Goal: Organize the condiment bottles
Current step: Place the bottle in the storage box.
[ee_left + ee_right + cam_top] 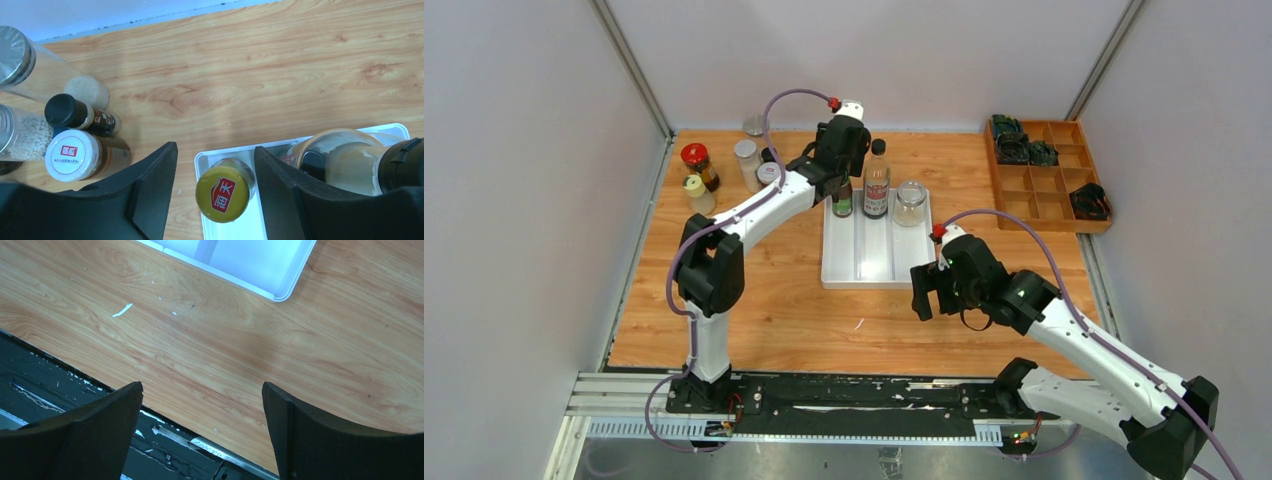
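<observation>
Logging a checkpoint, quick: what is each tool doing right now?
Left tool: open, straddling the round yellow-capped bottle standing in the white plastic tray, not gripping it.
Right tool: open, empty.

a tray (pixel 874 262) lay mid-table (pixel 774 310). at its far end stood a row of three: a short bottle (pixel 842 200) left, a tall bottle (pixel 876 180) in the middle, a wide jar (pixel 911 203) right. the other bottles (pixel 747 162) clustered on the table's far left; a compartment box (pixel 1049 180) sat far right.

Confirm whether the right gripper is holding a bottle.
No: the right gripper hangs open over the table, with nothing between its jaws.
</observation>
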Robot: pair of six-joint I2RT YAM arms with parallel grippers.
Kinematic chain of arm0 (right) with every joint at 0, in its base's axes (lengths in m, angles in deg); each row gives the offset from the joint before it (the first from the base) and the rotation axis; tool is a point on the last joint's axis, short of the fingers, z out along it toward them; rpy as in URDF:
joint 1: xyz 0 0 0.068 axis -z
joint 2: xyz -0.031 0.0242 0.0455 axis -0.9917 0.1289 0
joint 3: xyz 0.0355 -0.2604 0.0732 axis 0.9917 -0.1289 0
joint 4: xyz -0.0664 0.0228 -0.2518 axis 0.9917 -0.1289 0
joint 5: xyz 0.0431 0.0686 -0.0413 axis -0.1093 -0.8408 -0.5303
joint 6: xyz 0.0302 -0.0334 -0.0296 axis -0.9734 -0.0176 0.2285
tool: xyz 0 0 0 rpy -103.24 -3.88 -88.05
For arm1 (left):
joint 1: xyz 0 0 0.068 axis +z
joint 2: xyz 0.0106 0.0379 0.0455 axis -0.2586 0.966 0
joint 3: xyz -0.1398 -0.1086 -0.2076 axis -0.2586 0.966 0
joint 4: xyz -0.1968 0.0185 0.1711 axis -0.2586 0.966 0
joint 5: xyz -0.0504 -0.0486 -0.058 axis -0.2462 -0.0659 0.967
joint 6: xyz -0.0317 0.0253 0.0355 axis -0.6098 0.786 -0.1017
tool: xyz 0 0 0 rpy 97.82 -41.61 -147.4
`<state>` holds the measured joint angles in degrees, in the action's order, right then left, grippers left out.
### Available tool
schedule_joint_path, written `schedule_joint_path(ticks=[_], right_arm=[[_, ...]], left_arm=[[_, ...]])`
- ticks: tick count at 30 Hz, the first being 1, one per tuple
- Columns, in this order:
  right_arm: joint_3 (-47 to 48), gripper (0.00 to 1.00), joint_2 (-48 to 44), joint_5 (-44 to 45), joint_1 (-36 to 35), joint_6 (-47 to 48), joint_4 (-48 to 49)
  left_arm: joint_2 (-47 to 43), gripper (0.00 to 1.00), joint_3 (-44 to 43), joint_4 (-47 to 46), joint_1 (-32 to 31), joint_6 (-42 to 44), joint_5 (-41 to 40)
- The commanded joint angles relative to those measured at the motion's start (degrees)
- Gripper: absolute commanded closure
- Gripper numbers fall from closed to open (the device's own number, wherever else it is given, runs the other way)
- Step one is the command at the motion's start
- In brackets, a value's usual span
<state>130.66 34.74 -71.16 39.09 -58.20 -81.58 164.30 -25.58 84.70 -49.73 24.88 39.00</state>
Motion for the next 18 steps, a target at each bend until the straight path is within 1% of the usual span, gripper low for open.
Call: schedule_joint_path(ticks=[1,10,14,16,18], right_arm=[[-1.0,0.05,-0.8,0.0,-0.6,0.0,-0.5],[-1.1,0.05,-1.1,-0.8,-0.7,-0.3,-0.5],[-1.3,0.05,-1.5,-0.8,-0.7,-0.3,-0.6],[-1.3,0.05,-2.0,-0.8,-0.6,-0.3,-0.7],[-1.5,0.05,-2.5,-0.6,-0.6,-0.3,-0.9]], left_arm=[[-3.8,0.35,0.0,-0.7,-0.1,0.5,-0.9],[-7.3,0.35,-4.7,2.9,-0.2,0.5,0.1],[-9.3,0.34,-6.7,4.4,0.2,1.3,-1.9],[-9.7,0.32,-8.5,7.1,2.2,-0.3,-2.9],[-10.0,0.31,-8.6,9.6,6.8,-4.2,0.6]])
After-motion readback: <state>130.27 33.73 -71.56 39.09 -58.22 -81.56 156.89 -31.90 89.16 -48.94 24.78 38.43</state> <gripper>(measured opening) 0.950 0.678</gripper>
